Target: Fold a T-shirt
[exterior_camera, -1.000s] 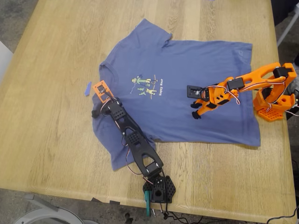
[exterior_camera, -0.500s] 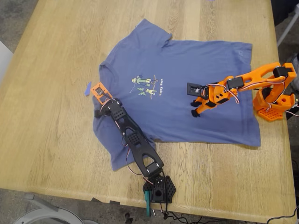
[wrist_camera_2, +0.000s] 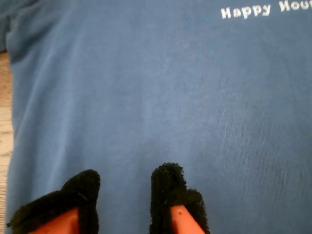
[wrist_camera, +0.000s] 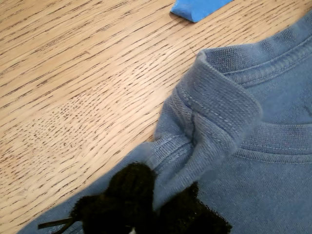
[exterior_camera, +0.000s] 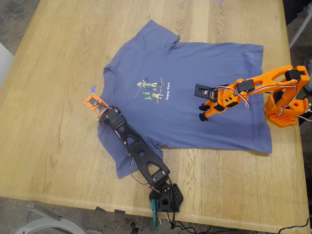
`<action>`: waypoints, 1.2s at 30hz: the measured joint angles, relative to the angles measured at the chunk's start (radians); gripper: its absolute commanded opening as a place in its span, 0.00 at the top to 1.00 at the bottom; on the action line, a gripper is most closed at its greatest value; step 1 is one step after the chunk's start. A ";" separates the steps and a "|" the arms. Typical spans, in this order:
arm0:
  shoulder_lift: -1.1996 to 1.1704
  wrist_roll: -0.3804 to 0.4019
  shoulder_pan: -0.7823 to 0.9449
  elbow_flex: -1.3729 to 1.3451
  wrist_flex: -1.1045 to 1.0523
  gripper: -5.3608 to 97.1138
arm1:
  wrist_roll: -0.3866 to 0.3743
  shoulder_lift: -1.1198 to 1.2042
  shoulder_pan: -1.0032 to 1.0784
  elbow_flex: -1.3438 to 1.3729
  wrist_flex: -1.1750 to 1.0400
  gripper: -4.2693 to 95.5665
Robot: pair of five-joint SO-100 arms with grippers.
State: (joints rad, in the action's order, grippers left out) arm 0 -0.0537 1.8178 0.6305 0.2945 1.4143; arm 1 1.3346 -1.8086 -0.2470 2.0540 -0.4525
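Observation:
The periwinkle-blue T-shirt (exterior_camera: 204, 63) lies flat on the wooden table, its collar toward the exterior view's left, with small green-and-yellow figures on the chest. My first gripper (exterior_camera: 101, 118), on the black arm, is at the shirt's shoulder edge beside the collar. In the first wrist view its black fuzzy fingertips (wrist_camera: 131, 192) are shut on a raised fold of the T-shirt (wrist_camera: 219, 112). My second gripper (exterior_camera: 202, 114), on the orange arm, hovers open over the shirt's mid body. Its pads (wrist_camera_2: 168, 187) stand apart above smooth T-shirt (wrist_camera_2: 195, 97) cloth, near the white text.
A tiny blue scrap (wrist_camera: 197, 7) lies on the bare wood just beyond the collar. The black arm's base (exterior_camera: 165, 196) sits at the table's near edge. The orange arm's base (exterior_camera: 285, 109) is at the exterior view's right.
My first gripper has moved toward the exterior view's left, from over the shirt to its shoulder edge by the collar. My second gripper has crept slightly toward the chest print.

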 measured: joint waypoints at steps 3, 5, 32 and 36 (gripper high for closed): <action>0.002 0.009 -0.005 0.000 0.000 0.95 | -0.011 0.000 0.028 0.009 0.003 0.75; 0.006 0.011 -0.006 0.002 0.000 0.95 | -0.018 0.000 0.044 0.025 0.014 0.75; 0.015 0.031 -0.077 0.003 -0.018 0.95 | -0.178 0.140 0.089 0.109 0.296 0.69; 0.015 0.031 -0.078 0.003 -0.021 0.95 | -0.204 0.166 0.060 0.104 0.331 0.68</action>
State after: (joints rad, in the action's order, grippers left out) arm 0 -0.0383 1.8484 0.5522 0.2976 1.3929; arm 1 1.1305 -1.6429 -0.1871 2.1583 -0.1212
